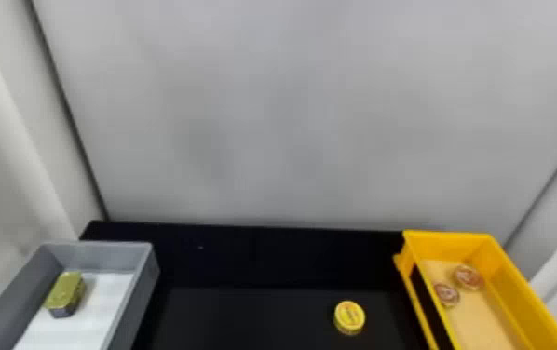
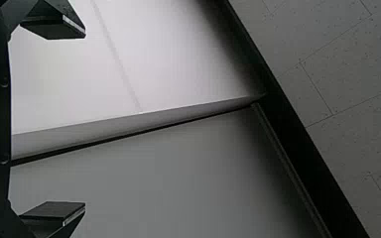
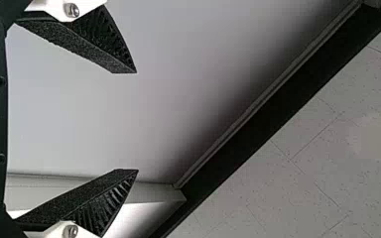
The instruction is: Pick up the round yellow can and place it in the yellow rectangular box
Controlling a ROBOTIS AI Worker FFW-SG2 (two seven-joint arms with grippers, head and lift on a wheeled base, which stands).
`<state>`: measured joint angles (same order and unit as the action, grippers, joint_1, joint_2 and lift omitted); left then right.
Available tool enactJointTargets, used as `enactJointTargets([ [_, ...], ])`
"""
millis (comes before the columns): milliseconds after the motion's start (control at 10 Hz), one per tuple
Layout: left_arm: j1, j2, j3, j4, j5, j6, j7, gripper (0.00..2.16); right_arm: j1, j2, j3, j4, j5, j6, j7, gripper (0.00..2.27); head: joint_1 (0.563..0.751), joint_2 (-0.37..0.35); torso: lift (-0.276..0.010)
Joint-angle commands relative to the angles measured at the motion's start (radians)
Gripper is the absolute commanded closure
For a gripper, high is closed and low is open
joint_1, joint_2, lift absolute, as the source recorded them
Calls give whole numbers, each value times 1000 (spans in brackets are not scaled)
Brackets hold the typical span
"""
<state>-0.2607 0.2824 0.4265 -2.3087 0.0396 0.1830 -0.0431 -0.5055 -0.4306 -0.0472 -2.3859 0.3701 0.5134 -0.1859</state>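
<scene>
Right end effector [image 3: 137, 121], fingers wide apart, before a pale wall [image 3: 193, 64] and speckled ceiling panels [image 3: 302, 178]

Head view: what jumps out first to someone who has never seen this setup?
Probably the bright yellow rectangular box at the right, with two round reddish tins lying inside. Next, the round yellow can, vivid against the black table, between that box and the gray bin at the left.
</scene>
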Motion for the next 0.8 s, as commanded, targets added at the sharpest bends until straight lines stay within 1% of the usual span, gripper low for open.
enactJointTargets([
  [0, 3, 0, -1, 2, -1, 0, -1, 61, -22, 26, 15, -1, -129, 225, -33, 47, 583, -78, -9],
  [100, 5, 0, -1, 2, -3, 1, -1, 61, -38, 53, 18, -1, -189, 361, -37, 47, 583, -78, -9],
  [200, 5, 0, -3, 2, -3, 1, -3, 61, -51, 99, 21, -1, -235, 503, -38, 53, 583, -78, -9],
  [300, -2, 0, -12, 5, -3, 1, -3, 61, -62, 135, 18, 1, -269, 656, -37, 61, 583, -78, -9],
  [400, -6, 0, -21, 8, -3, 1, -3, 61, -62, 181, -2, 14, -310, 780, -26, 62, 583, -78, -9],
  [500, -8, 0, -21, 9, -3, 1, -3, 61, -50, 216, -66, 57, -427, 839, -14, 62, 583, -78, -9],
  [600, -8, -2, -24, 9, -3, 4, -3, 61, -19, 220, -138, 134, -600, 843, -12, 61, 583, -78, -9],
  [700, -8, -3, -26, 11, -3, 6, -3, 61, 13, 201, -188, 241, -800, 826, -29, 61, 583, -78, -9],
])
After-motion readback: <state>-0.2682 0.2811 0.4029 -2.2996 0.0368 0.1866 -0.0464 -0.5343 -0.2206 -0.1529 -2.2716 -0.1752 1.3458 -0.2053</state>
